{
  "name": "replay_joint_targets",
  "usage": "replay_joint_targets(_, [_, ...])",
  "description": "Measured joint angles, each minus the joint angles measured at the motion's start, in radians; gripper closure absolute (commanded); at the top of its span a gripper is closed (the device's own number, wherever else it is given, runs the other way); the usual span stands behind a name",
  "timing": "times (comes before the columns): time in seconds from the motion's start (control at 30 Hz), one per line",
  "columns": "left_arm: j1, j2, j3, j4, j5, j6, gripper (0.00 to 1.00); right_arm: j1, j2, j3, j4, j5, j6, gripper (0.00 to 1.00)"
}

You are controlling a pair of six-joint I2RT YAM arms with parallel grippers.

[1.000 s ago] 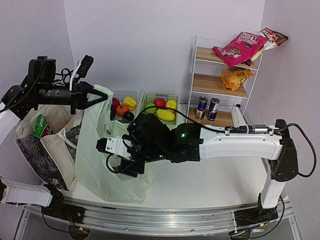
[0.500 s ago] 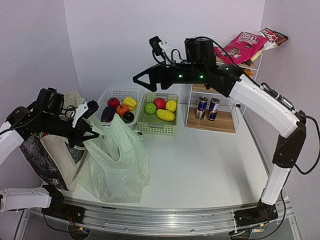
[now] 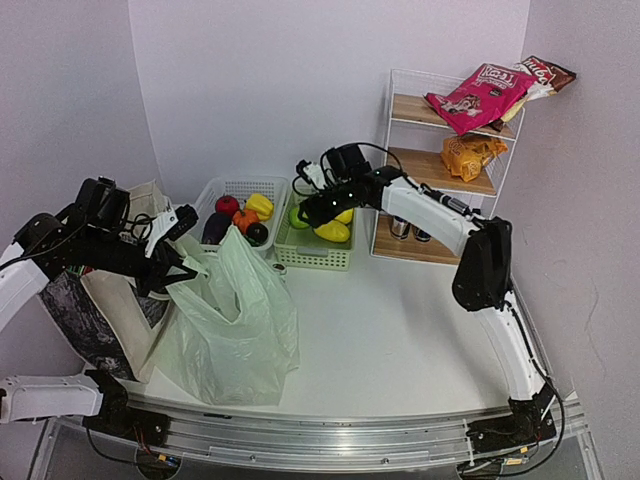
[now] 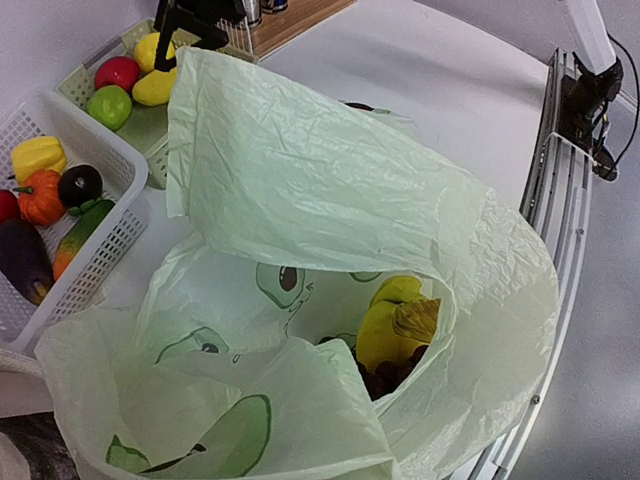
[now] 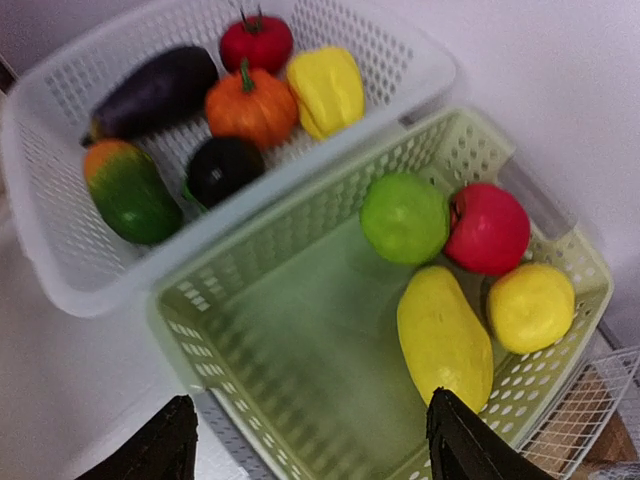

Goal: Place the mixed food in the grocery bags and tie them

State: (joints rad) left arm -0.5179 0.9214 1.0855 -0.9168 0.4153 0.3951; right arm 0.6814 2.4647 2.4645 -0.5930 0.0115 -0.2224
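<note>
The pale-green avocado-print plastic bag [image 3: 240, 330] stands on the table beside the beige canvas tote [image 3: 105, 285]. My left gripper [image 3: 182, 268] is shut on the plastic bag's rim [image 4: 300, 170]; the film hides its fingers in the left wrist view. Inside the bag lie yellow fruit [image 4: 385, 325] and dark grapes [image 4: 385, 375]. My right gripper [image 3: 302, 212] hangs open and empty [image 5: 320, 450] over the green basket [image 5: 300, 330], close to a yellow mango [image 5: 443, 335]. Snack packets [image 3: 480, 95] lie on the shelf; cans [image 3: 405, 228] are mostly hidden behind the right arm.
The green basket holds a green apple [image 5: 404, 217], a red apple [image 5: 490, 228] and a lemon [image 5: 530, 305]. A white basket [image 3: 228, 190] of vegetables sits left of it. The wire shelf rack [image 3: 445, 170] stands at the back right.
The right arm left the plastic bag, swung high over the baskets, then dropped over the green basket. The left arm lowered with the bag rim and has since held still.
</note>
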Motion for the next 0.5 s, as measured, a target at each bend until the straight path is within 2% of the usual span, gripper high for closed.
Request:
replay_joint_targets(0.2, [0.000,0.040,0.000,0.000,0.000,-0.001,1.00,-0.043,0.187,0.153,-0.051,0.019,-0.043,0.27])
replay_joint_targets(0.5, [0.000,0.087,0.000,0.000,0.000,-0.002,1.00,-0.065,0.301,0.243,0.002,0.041,-0.105,0.25])
